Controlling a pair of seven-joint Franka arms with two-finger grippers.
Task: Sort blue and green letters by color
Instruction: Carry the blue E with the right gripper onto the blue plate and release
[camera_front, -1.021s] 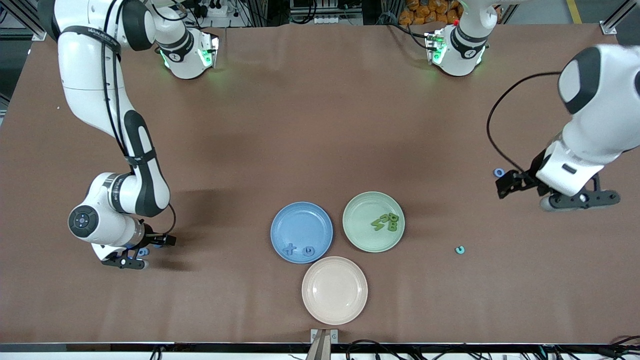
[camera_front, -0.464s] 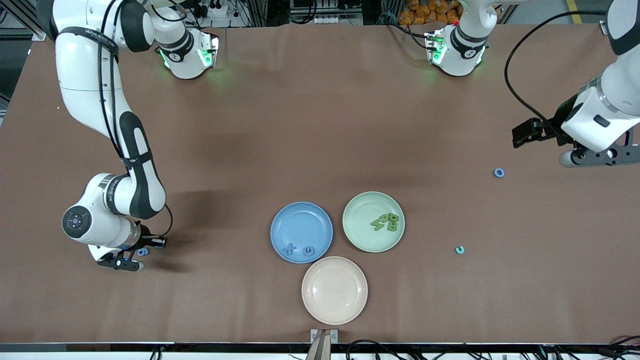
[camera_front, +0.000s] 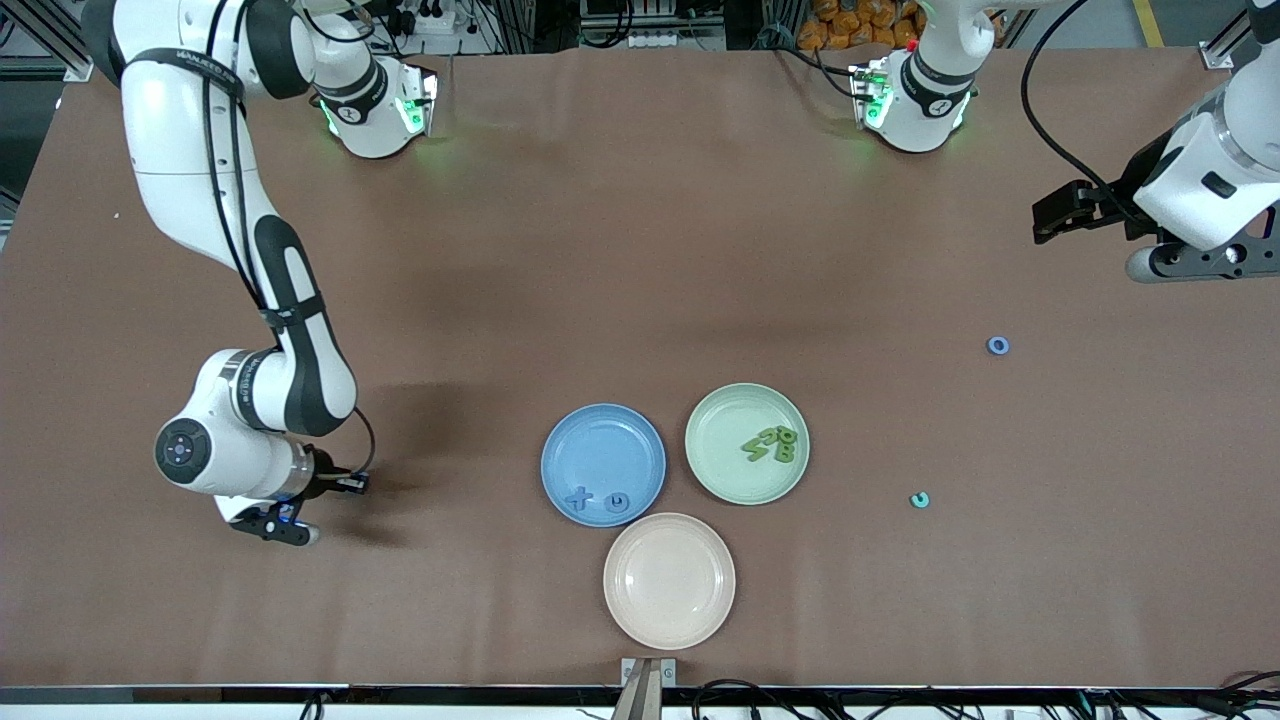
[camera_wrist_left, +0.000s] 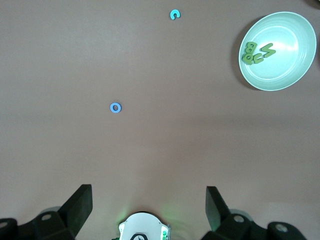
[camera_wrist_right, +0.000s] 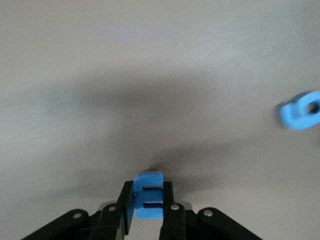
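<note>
Blue letter upright in jaws

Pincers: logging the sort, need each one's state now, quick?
Left pincer: open, empty, over bare table.
Right pincer: shut on a blue letter.

The small green shapes in the pale green round plate look like an 8 or B, but I cannot be sure. The dark band on the white arm has tiny writing, too small to read.
</note>
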